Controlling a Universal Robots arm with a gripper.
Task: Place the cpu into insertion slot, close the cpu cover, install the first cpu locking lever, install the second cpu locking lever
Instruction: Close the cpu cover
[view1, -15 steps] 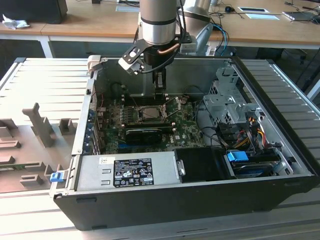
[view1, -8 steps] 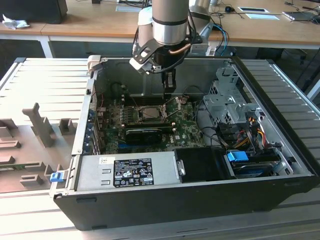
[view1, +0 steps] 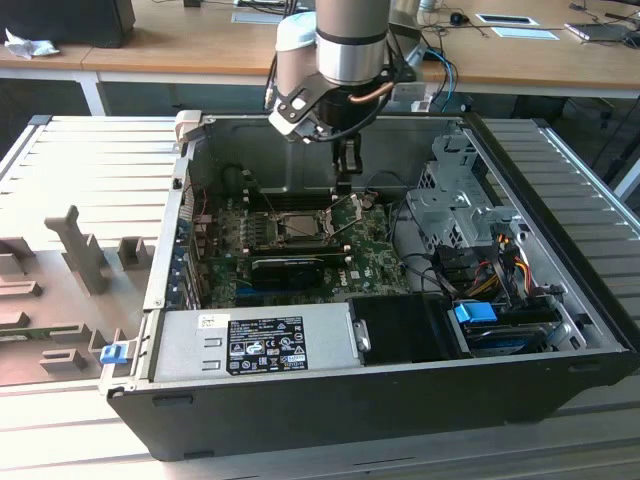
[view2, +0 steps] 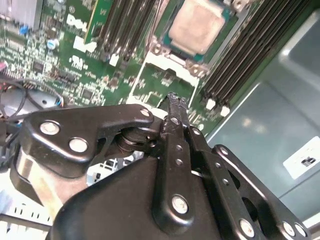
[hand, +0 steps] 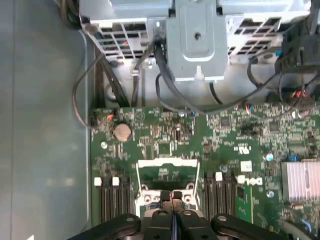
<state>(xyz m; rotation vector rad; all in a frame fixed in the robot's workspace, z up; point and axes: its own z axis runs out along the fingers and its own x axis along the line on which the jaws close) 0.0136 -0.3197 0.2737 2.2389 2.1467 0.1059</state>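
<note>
The cpu (view2: 196, 25), a flat silver-grey square, lies in the insertion slot (view2: 186, 55) on the green motherboard; in the exterior view the cpu (view1: 297, 226) sits mid-board. The cpu cover (hand: 166, 163), a thin silver frame with an open centre, is swung open off the slot toward the drive-cage side. My gripper (hand: 171, 194) hangs over the cover's edge with its black fingers pressed together. Nothing is pinched between them. From outside, the gripper (view1: 345, 178) reaches down into the case just to the exterior view's right of the slot.
Black memory slots (view2: 240, 55) flank the socket on both sides. A grey drive cage (hand: 195, 40) with hanging cables stands beyond the board. A coin battery (hand: 122, 131) and a finned heat sink (hand: 300, 180) sit on the board. The power supply (view1: 255, 340) fills the case's front.
</note>
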